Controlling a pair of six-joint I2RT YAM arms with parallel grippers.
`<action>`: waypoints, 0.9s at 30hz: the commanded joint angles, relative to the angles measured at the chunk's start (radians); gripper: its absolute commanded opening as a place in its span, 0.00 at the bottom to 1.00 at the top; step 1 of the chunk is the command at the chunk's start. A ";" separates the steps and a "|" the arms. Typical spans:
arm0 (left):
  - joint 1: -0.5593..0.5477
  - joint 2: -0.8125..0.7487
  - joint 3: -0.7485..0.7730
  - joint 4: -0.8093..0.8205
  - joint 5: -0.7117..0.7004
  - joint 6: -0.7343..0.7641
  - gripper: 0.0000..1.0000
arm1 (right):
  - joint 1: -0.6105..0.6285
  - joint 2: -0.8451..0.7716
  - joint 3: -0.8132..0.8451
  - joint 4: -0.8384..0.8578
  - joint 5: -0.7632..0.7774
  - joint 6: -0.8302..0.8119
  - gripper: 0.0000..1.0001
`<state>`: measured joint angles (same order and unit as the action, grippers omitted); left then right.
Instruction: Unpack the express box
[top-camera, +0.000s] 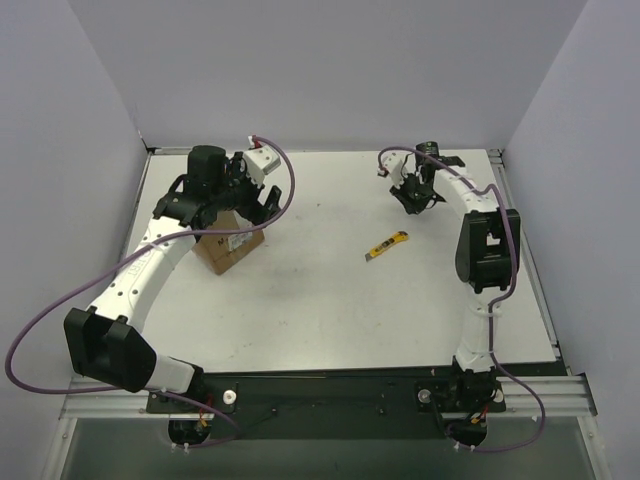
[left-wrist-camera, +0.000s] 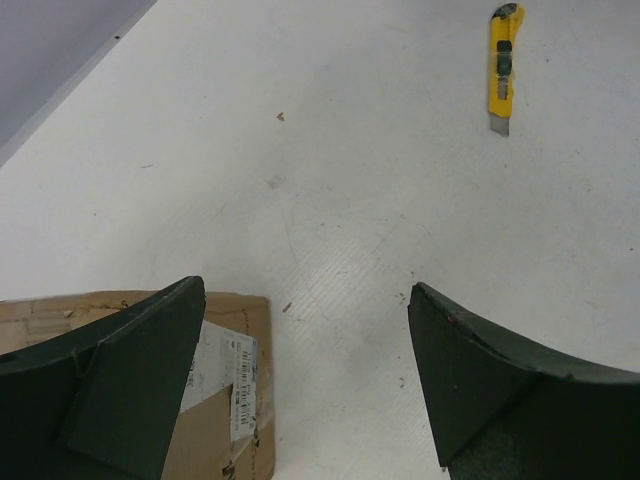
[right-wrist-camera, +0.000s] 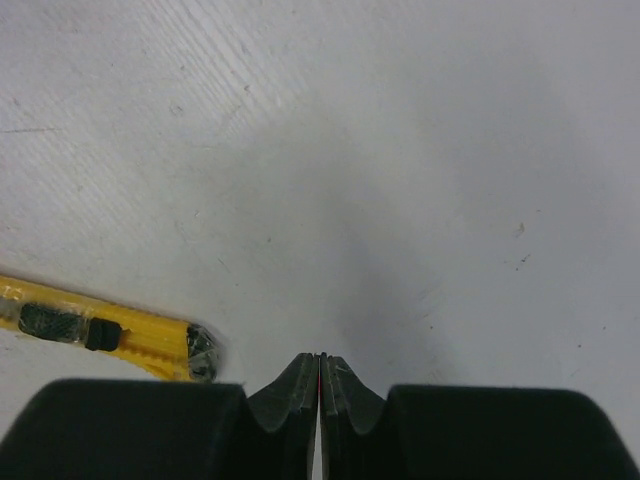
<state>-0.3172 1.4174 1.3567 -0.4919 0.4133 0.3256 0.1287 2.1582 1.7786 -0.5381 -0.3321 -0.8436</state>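
The express box (top-camera: 228, 246) is a small brown carton with a white label, standing at the left of the table. In the left wrist view its labelled top (left-wrist-camera: 225, 370) shows under the left finger. My left gripper (top-camera: 245, 200) hovers over the box's far right edge, open wide, with bare table between its fingertips (left-wrist-camera: 305, 315). My right gripper (top-camera: 412, 198) is at the back right, shut with nothing between its fingers (right-wrist-camera: 321, 362).
A yellow-and-black utility knife (top-camera: 386, 246) lies on the white table mid-right, seen at the upper right in the left wrist view (left-wrist-camera: 503, 66) and at the lower left in the right wrist view (right-wrist-camera: 110, 335). Grey walls enclose three sides.
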 joint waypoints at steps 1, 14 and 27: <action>0.004 -0.037 0.002 0.006 -0.022 0.018 0.92 | 0.037 -0.020 -0.077 -0.030 0.119 -0.077 0.07; 0.004 -0.029 -0.017 0.044 -0.013 0.029 0.92 | 0.167 -0.127 -0.274 -0.016 0.186 -0.140 0.02; 0.004 -0.043 -0.073 0.085 0.005 0.001 0.92 | 0.111 -0.237 -0.203 0.006 0.231 0.251 0.19</action>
<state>-0.3172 1.4124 1.2858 -0.4553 0.3969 0.3328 0.2615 2.0449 1.5505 -0.4984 -0.1032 -0.7753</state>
